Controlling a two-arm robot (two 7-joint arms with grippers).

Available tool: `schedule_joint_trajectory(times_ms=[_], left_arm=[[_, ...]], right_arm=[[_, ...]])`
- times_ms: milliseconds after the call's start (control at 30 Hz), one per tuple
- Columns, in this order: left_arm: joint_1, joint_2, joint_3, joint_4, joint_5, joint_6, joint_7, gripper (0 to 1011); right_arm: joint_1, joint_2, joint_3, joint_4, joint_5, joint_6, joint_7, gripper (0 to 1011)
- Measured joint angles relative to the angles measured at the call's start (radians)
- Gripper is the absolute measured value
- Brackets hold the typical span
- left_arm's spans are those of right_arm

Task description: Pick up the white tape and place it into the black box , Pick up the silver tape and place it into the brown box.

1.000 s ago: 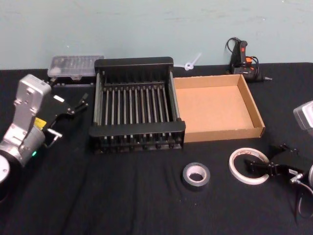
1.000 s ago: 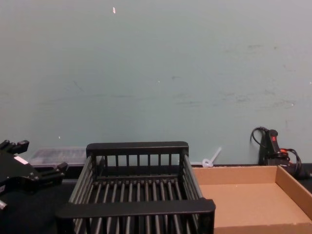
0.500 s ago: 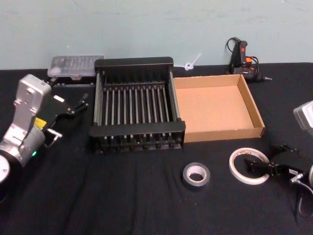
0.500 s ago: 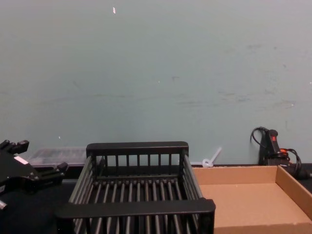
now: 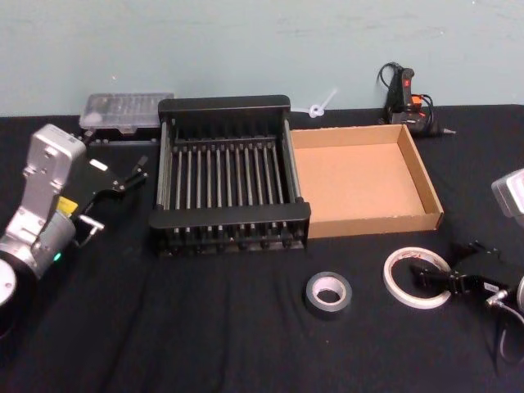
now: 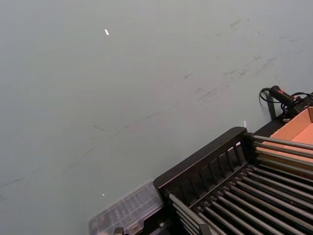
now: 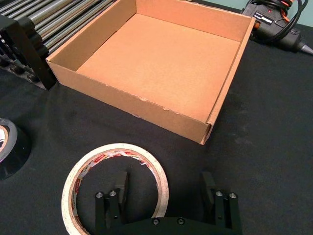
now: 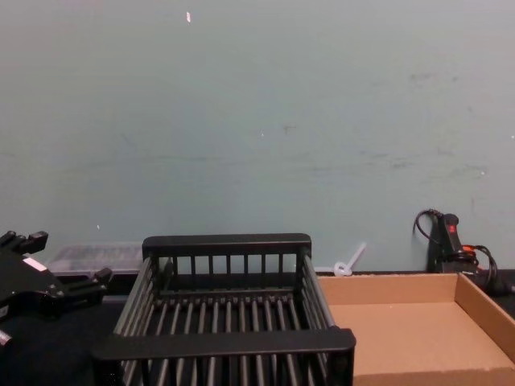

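The white tape [image 5: 404, 263] lies flat on the black cloth near the front right. My right gripper [image 5: 446, 264] is open and low over its right side. In the right wrist view one finger [image 7: 120, 189] stands inside the white tape's [image 7: 112, 151] hole and the other outside, with the rim between them inside the right gripper [image 7: 164, 192]. The silver tape [image 5: 328, 293] lies flat to the left of it, also seen as the silver tape [image 7: 9, 152]. Behind them stand the black box [image 5: 229, 214] and the brown box [image 5: 426, 176], side by side and both empty. My left gripper [image 5: 135, 170] hangs open left of the black box.
A clear plastic case [image 5: 127, 110] lies behind the black box's left corner. A black glue gun [image 5: 405, 98] with its cable sits behind the brown box, and a small white plastic piece [image 5: 319, 106] lies by the wall. The cloth in front of the boxes is otherwise bare.
My right gripper has shifted very slightly at the white tape's right rim. Both tapes, both boxes and the left arm stay where they were.
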Motion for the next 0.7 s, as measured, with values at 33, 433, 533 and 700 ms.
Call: schedule_joint_trajectory(times_ms=[33,433,533,700], left_arm=[[0.0,0.0,0.0,0.0,0.0,0.0,0.0,1001],[0.0,0.0,0.0,0.0,0.0,0.0,0.0,1001],[0.0,0.0,0.0,0.0,0.0,0.0,0.0,1001],[0.0,0.0,0.0,0.0,0.0,0.0,0.0,1001]], right_arm=[[0.0,0.0,0.0,0.0,0.0,0.0,0.0,952],[0.0,0.0,0.0,0.0,0.001,-0.001,0.0,626],[0.0,0.0,0.0,0.0,0.001,-0.001,0.001,507],[0.0,0.0,0.0,0.0,0.001,-0.001,0.001,359]])
